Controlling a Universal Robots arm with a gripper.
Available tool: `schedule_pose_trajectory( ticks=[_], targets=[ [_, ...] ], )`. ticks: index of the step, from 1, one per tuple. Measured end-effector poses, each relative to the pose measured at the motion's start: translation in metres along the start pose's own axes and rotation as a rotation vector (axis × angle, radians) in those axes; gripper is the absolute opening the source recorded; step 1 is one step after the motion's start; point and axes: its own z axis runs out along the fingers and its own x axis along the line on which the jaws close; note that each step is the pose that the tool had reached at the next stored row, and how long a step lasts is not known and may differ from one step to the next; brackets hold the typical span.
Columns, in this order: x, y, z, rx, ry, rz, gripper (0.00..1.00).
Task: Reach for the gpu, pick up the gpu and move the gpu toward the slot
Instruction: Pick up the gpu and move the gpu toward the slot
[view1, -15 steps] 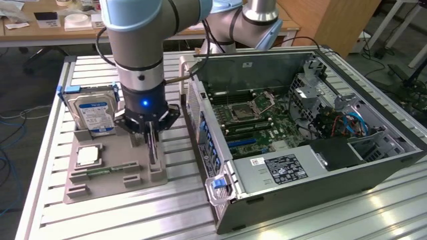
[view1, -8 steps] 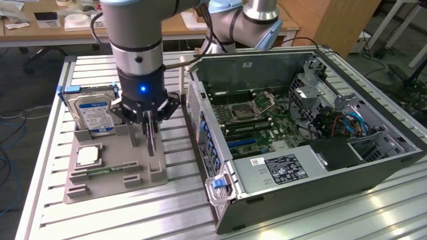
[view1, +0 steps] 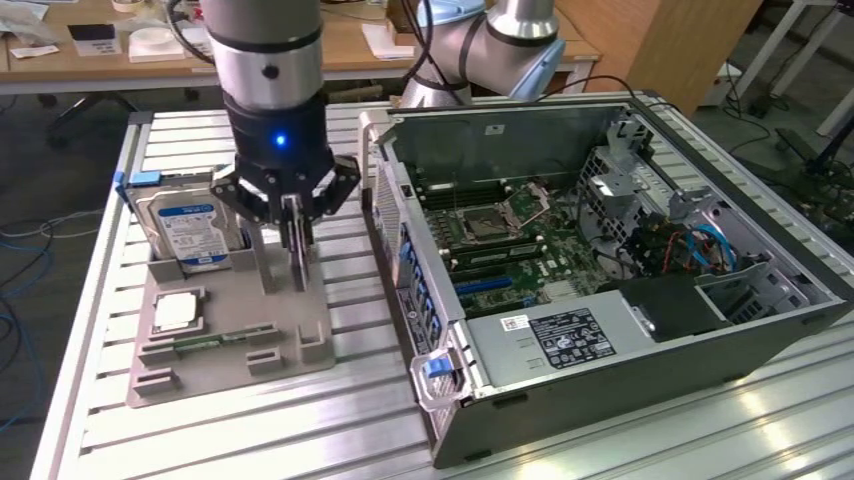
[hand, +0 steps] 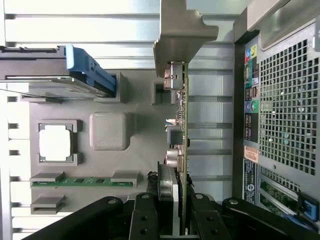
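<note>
The gpu (view1: 303, 266) is a thin card seen edge-on, standing upright over the grey fixture tray (view1: 227, 375). My gripper (view1: 295, 235) reaches straight down onto its upper edge, with a finger pressed on each side. In the wrist view the gpu (hand: 181, 125) runs away from my gripper (hand: 172, 222) as a green strip with silver connectors and a grey metal bracket at its far end. The card's lower edge is still level with the tray's holder. The slot (view1: 487, 285) is one of the blue ones on the motherboard inside the open computer case, to the exterior view's right.
A silver hard drive (view1: 187, 225) with a blue label stands at the tray's back. A square CPU chip (view1: 178, 310) and a green memory stick (view1: 214, 340) lie on the tray. The open case's wall (view1: 400, 260) rises close beside the gripper.
</note>
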Motion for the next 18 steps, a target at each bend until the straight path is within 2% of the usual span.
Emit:
schedule_pose_trajectory(
  ticks=[18],
  targets=[
    [0.000, 0.0032, -0.0817, -0.0004, 0.0000, 0.000, 0.28]
  ],
)
